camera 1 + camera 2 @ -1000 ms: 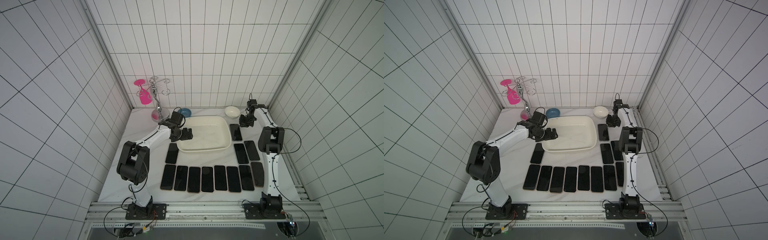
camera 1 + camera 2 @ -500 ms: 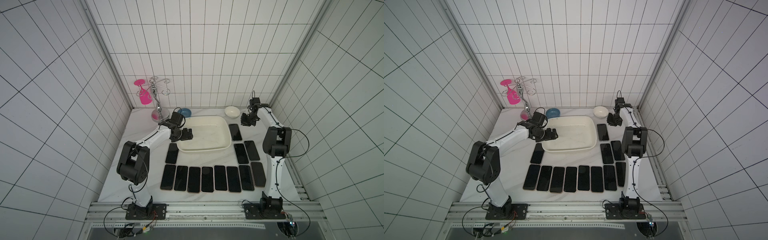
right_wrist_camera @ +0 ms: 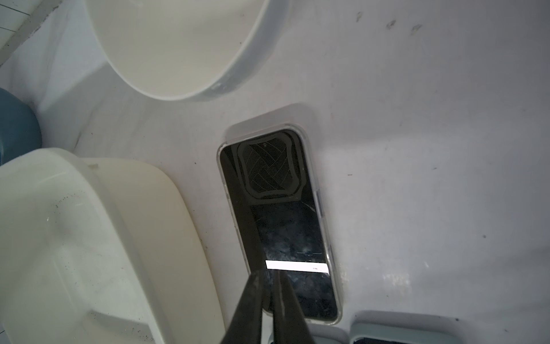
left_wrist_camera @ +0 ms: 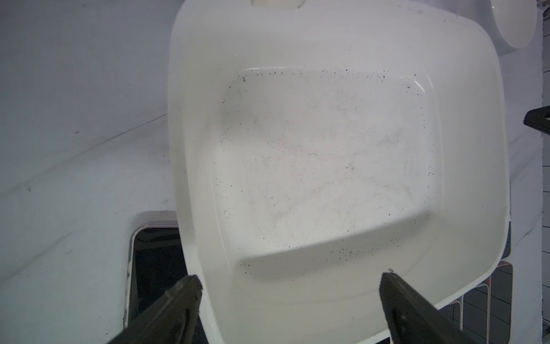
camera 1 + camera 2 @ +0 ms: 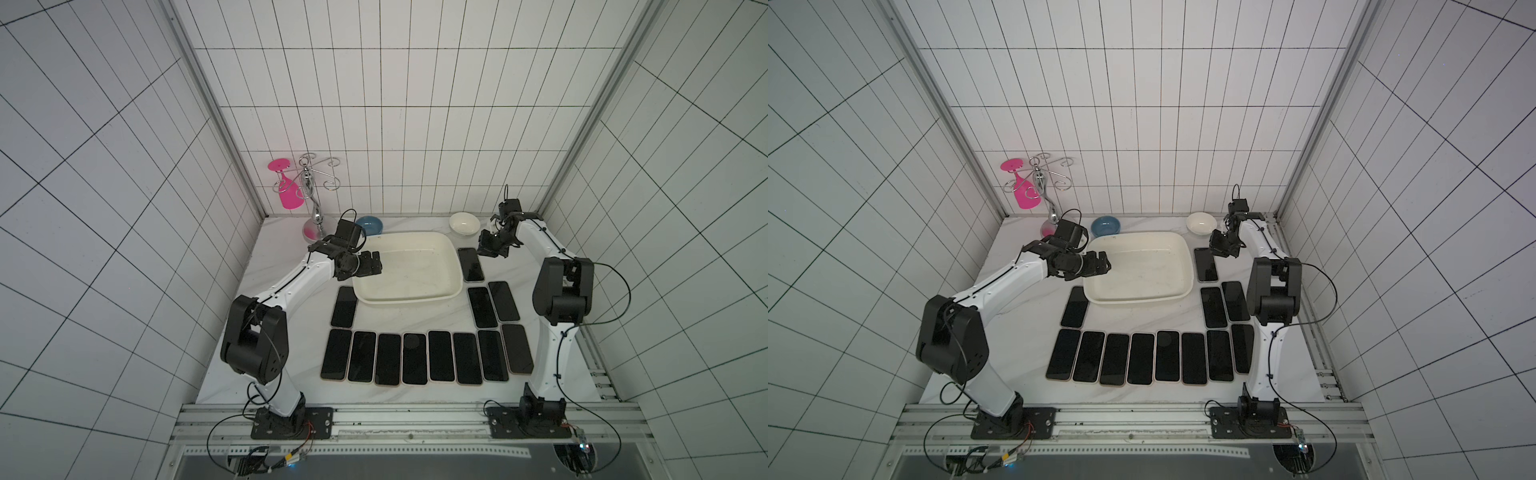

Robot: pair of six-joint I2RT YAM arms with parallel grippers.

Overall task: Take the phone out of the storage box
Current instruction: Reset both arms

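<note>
**Reporting from the remote desk: quick status**

Going biggest to smallest. The white marble-look table (image 5: 395,318) has tiled walls on 3 sides. The left arm (image 5: 291,282) reaches in from its corner and the right arm (image 5: 540,249) from the opposite one.

The storage box (image 5: 409,297) sits mid-table toward the back, a cream tub w/ a flared rim. On my left wrist cam its floor shows only dark specks + scratches.

Along the front there's a row of phones (image 5: 414,358), all flat, side by side, screens dark. A pair of phones (image 5: 482,307) lies on the right side, and a lone phone (image 5: 344,306) lies by the box's front-left corner, partly tucked under the rim.

The phone (image 5: 471,264) I care about is outside the box. It's flat on the table just beside the box's right wall, screen up.

Back left is the chrome glass rack (image 5: 309,195) w/ a pink glass (image 5: 286,193) hanging upside down. The blue bowl (image 5: 369,225) and white bowl (image 5: 464,223) sit behind the box.

The left gripper (image 4: 291,278) is spread about as wide as it goes and has nothing in it. It hangs over the box's left rim, one finger outside the rim and one over the inside.

The right gripper (image 3: 269,272) is pinched closed and grips nothing. Its tips are over the phone's screen, but I can't tell if they touch the glass.
</note>
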